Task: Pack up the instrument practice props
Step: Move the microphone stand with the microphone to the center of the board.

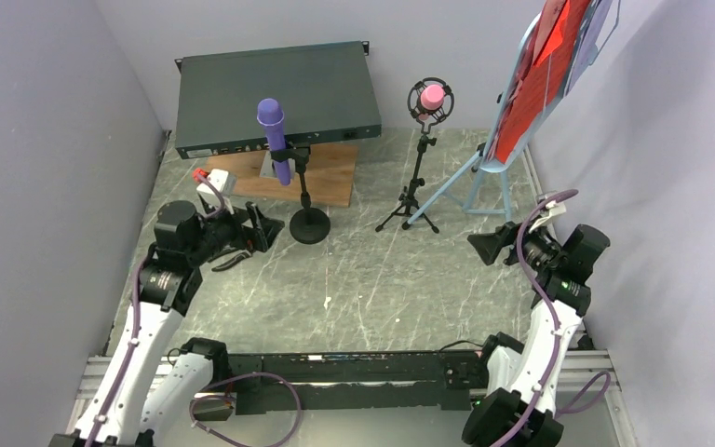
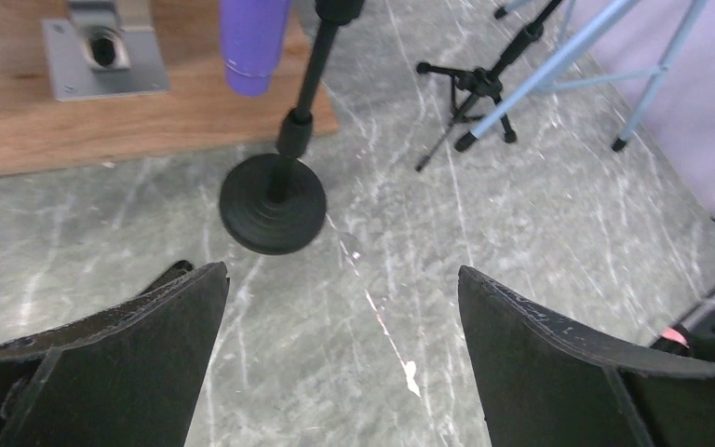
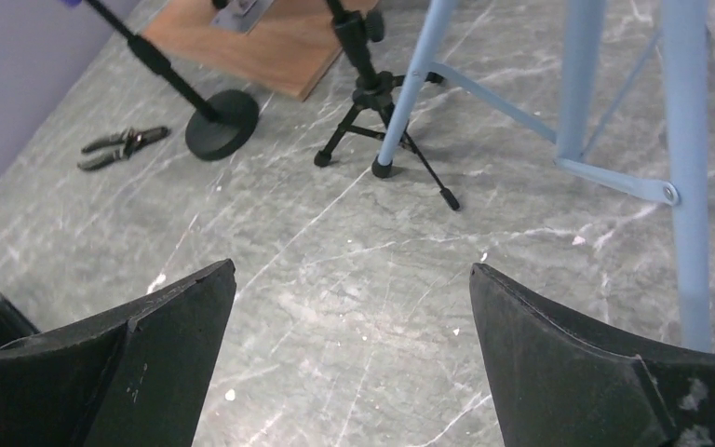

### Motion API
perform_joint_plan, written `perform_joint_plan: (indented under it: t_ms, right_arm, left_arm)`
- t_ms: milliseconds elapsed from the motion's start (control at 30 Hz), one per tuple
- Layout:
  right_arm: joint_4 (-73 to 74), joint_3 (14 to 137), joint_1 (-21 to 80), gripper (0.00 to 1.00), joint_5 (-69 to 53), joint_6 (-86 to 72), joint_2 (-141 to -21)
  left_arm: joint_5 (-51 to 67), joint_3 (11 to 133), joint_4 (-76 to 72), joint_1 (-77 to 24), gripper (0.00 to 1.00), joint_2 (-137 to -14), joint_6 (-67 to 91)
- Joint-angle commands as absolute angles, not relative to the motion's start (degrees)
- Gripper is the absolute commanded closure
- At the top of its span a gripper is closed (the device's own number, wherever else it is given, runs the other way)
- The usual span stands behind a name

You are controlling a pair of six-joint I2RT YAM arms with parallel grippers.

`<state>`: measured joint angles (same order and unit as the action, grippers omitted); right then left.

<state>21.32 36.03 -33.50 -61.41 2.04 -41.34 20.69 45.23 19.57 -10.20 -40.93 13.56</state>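
Just ahead of the left end effector [image 2: 340, 272], and apart from it, the black round-base mic holder [image 2: 273, 203] stands upright on the grey marbled counter [image 1: 382, 279]. That end effector's fingers are spread wide with nothing between them. The purple microphone [image 1: 273, 121] sits clipped in this holder at a tilt, its lower end over the brown wooden board [image 1: 330, 182] just behind the base. To the right of the round-base holder stands the black tripod mic holder [image 1: 414, 196] carrying the pink microphone [image 1: 431, 96]. Further right is the light-blue music tripod [image 1: 484, 172] with red sheets [image 1: 540, 74] on its tilted rest. The right end effector [image 3: 351, 268], equally wide and empty, is well to the right of the round base, facing the tripods' feet. Only the overhead view shows the microphones' heads, the sheets and the dark green rack box [image 1: 275, 93] behind the board. The right wrist view shows most plainly the pliers [image 3: 121, 144] lying left of the round base.
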Motion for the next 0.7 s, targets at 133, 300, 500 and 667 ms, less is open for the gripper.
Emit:
perform_joint_plan:
  t_ms: [133,300,500,667]
  right_arm:
    - [29.74,39.05,-32.59,0.0,-70.8,20.07,-44.73]
    - [34.19,39.91,-30.7,0.0,-71.47,26.21,-44.79]
    - [32.76,39.44,-29.44,0.0,-67.6,25.1,-44.51]
    - [33.19,39.55,-29.36,0.0,-67.67,25.63,-44.69]
  left_arm:
    - [35.24,45.1,11.83,-10.02,0.01,-48.77,22.7]
    - [37.39,44.57,7.03,-10.02,0.01,-50.82,27.83]
    - [37.61,45.34,6.02,-10.02,0.0,-52.31,31.38]
    - [36.68,46.25,4.59,-9.89,0.01,-54.81,34.62]
